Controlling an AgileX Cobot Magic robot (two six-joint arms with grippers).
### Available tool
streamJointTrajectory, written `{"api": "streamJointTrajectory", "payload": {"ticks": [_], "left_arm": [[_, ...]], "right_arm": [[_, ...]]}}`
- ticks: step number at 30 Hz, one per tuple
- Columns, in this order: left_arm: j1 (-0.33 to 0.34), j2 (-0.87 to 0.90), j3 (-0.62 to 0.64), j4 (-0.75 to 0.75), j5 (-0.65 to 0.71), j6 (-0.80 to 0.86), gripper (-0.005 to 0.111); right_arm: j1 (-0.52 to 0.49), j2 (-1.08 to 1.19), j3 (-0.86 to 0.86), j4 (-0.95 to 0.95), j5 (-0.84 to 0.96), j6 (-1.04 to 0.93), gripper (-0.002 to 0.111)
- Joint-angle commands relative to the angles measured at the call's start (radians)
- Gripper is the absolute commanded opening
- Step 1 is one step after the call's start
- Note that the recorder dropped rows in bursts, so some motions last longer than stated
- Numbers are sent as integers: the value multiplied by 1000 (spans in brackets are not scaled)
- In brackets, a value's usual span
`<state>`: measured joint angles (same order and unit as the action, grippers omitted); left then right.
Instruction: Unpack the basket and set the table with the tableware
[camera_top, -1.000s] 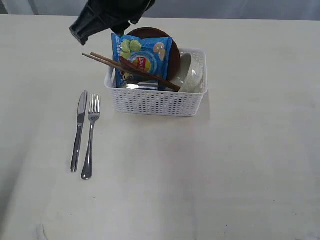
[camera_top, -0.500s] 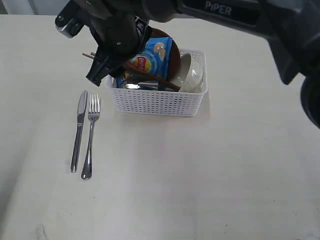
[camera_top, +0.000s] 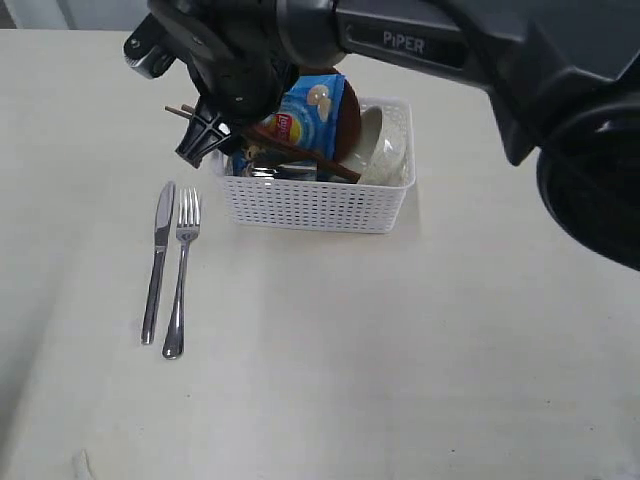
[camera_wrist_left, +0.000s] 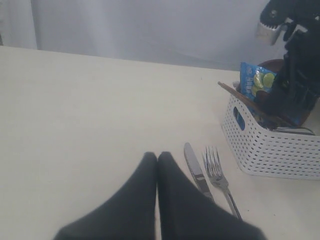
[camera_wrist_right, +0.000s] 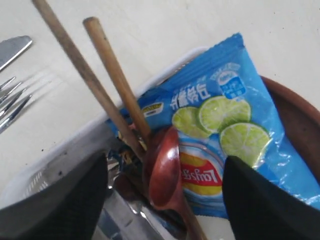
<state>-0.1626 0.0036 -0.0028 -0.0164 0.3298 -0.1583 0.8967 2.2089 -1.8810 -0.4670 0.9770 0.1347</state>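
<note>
The right pincer (camera_wrist_right: 163, 170) is hovering wide open over the basket's (camera_top: 315, 205) spoon (camera_wrist_right: 161, 190) and chopsticks (camera_wrist_right: 111, 65), upper centre. The next move is probably calling for descending and closing on one.

Table: pale cream matte top (camera_top: 480, 350) that fills nearly the whole exterior frame; its far edge runs along the top.
Backdrop: plain grey-lilac surface (camera_wrist_left: 150, 30) behind that edge, spanning the upper left wrist frame; wall or curtain, cannot tell.
Upper left: a paler vertical band (camera_wrist_left: 17, 22) in the backdrop.
Light: soft and even; a dim shadow (camera_top: 20, 390) lies at the exterior frame's lower left.
</note>
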Motion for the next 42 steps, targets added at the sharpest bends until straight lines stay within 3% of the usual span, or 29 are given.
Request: {"api": "streamJointTrajectory", "payload": {"ticks": [1,6,8,13,14,33,42], "left_arm": [[1,-4,3,-3,-11,1,0],[1,-4,3,-3,-11,1,0],[1,-4,3,-3,-11,1,0],[1,-4,3,-3,-11,1,0],[1,-4,3,-3,-11,1,0],[1,-4,3,-3,-11,1,0],[1,-4,3,-3,-11,1,0]], "right_arm": [[-11,20,-2,-13,-25,23,63],[-11,59,-2,-17,-69,62,63],[-11,72,-2,-22,-90,65,56],[-11,79,-2,-115,-82,112,5],[-11,79,-2,-117,-80,112,0],[-8,-205,-2,-13,-81,90,0],[-70,-353,-2,-2,-13,108,0]]}}
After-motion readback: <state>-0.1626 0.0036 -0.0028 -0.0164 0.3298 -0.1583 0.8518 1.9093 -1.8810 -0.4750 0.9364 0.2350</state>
